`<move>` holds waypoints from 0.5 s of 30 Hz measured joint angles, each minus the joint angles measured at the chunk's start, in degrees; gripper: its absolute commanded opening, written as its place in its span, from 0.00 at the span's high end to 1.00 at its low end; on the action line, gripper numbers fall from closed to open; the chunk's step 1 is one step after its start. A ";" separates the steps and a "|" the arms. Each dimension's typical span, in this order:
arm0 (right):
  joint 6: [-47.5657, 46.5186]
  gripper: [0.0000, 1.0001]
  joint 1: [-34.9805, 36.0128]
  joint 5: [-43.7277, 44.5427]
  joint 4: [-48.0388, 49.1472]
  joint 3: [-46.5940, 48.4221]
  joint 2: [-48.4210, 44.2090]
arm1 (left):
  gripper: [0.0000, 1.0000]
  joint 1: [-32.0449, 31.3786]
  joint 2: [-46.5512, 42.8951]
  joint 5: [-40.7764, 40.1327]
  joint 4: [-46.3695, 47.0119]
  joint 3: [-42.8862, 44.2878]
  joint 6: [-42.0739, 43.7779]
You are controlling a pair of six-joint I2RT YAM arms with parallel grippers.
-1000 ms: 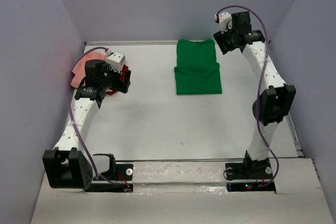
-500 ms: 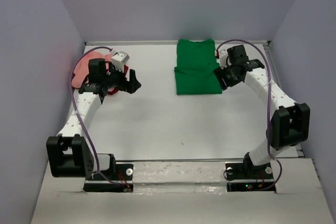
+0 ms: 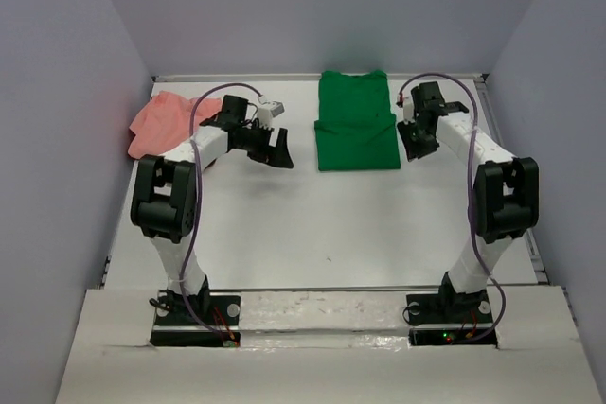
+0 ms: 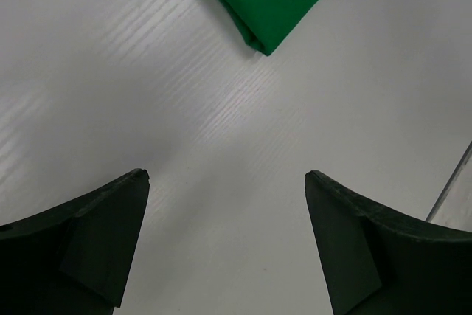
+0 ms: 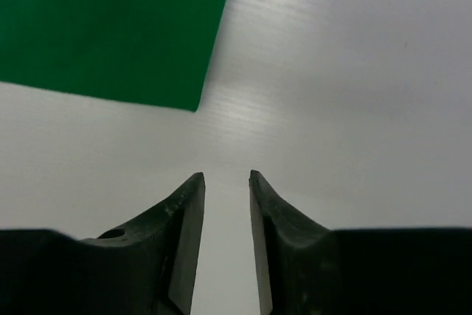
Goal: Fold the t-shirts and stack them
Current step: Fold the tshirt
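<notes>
The green t-shirt [image 3: 355, 125] lies flat in the upper centre of the overhead view, on the white table [image 3: 284, 234]. It is already folded into a tidy oblong whose long axis runs from the top of the frame toward the bottom. I cannot tell which end holds the collar. The salmon-pink t-shirt [image 3: 163, 120] sits crumpled at the upper left, with no clear axis. My left gripper [image 3: 275, 150] hangs between the two shirts with its jaws spread wide and nothing in them. Its wrist view shows only a corner of green cloth at the top of the frame, well clear of my fingertips. My right gripper [image 3: 415, 142] sits just beside the green shirt's right edge, its jaws drawn in to a narrow gap with nothing between them and bare table below. I judge both shirts to be light, limp cloth that will sag and unfold if lifted by one point. I would therefore pinch through all the layers at a corner or folded edge, one hand on each side. The pink shirt would need spreading out first.
</notes>
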 measured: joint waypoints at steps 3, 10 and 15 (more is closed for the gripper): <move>-1.36 1.00 -0.17 -0.15 -0.98 6.80 4.39 | 0.04 -1.29 2.21 0.68 -1.70 5.11 1.33; -4.11 1.00 -0.17 -3.93 -5.62 38.07 23.61 | 0.01 0.00 -2.12 -4.26 -3.32 6.69 4.68; -4.79 1.00 0.07 -7.41 -9.25 51.52 33.38 | 0.01 0.90 -10.10 -12.07 -3.28 5.38 6.88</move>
